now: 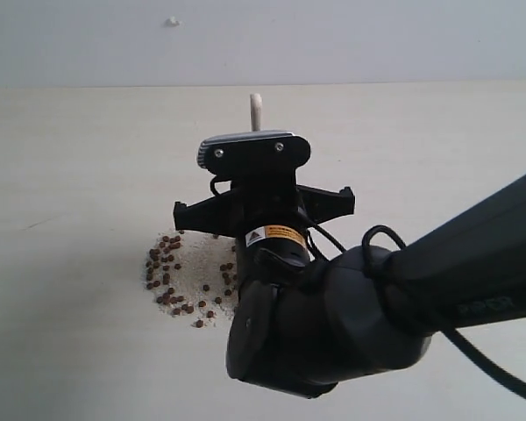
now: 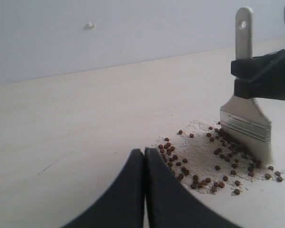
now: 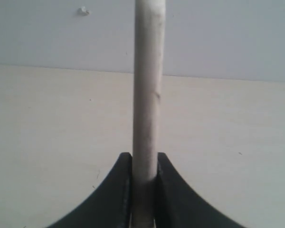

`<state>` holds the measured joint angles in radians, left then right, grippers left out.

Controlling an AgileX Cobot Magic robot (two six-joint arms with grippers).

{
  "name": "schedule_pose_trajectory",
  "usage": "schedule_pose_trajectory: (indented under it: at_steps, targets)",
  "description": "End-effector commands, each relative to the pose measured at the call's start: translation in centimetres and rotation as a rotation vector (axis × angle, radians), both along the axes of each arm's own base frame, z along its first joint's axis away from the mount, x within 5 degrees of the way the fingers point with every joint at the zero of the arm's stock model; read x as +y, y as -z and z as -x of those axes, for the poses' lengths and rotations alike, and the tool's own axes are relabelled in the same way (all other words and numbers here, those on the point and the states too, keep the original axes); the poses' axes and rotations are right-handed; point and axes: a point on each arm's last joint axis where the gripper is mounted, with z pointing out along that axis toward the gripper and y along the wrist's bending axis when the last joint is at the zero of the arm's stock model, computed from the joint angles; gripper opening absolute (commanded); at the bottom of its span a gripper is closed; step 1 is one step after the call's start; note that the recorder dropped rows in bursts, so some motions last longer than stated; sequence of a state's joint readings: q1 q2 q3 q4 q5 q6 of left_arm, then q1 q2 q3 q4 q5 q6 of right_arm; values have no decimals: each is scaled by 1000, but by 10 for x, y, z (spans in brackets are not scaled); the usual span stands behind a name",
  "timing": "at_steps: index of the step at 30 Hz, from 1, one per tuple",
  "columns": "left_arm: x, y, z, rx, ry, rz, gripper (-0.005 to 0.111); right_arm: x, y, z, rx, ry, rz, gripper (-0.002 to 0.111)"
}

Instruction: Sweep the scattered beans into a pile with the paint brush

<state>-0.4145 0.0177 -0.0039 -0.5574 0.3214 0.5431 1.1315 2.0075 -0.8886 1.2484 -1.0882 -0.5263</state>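
The right gripper [image 1: 263, 206] faces away, its jaws hidden behind its own body. The paint brush [image 1: 256, 111] handle tip rises just above it. The beans [image 1: 169, 279] lie scattered beside it on pale crumbs [image 1: 197, 263].

Pale, wood-toned bench [image 1: 88, 175] fills the lower scene, flat and matte. Behind it, a plain light-grey wall [image 1: 377, 39] meets the bench along 1 straight edge. There's 1 small white speck [image 1: 173, 21] high on that wall. Down on the bench, a dusty patch of off-white crumbs [image 1: 193, 259] spreads out, and 1 faint thin scratch [image 1: 39, 222] sits well apart, further left in the exterior view.
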Motion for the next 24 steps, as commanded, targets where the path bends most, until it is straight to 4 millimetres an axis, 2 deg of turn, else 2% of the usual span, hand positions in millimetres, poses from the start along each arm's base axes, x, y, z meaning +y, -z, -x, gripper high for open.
schedule_pose_trajectory:
  at_steps: [1,5,9,13,17,21,24]
  targets:
    - [0,1,0,-3,4,-2,0,-5,-19,3,-73,91,60,0]
    - [0,1,0,-3,4,-2,0,-13,-35,6,-67,123,177,0]
    - [0,1,0,-3,4,-2,0,-16,-37,4,-58,122,250,0]
    - [0,1,0,-3,4,-2,0,-21,-29,-10,-77,125,294,0]
    - [0,1,0,-3,4,-2,0,-23,-8,-27,-46,76,302,0]
    - [0,1,0,-3,4,-2,0,-22,3,-33,-45,36,312,0]
    - [0,1,0,-3,4,-2,0,-16,4,-32,-53,-31,298,0]
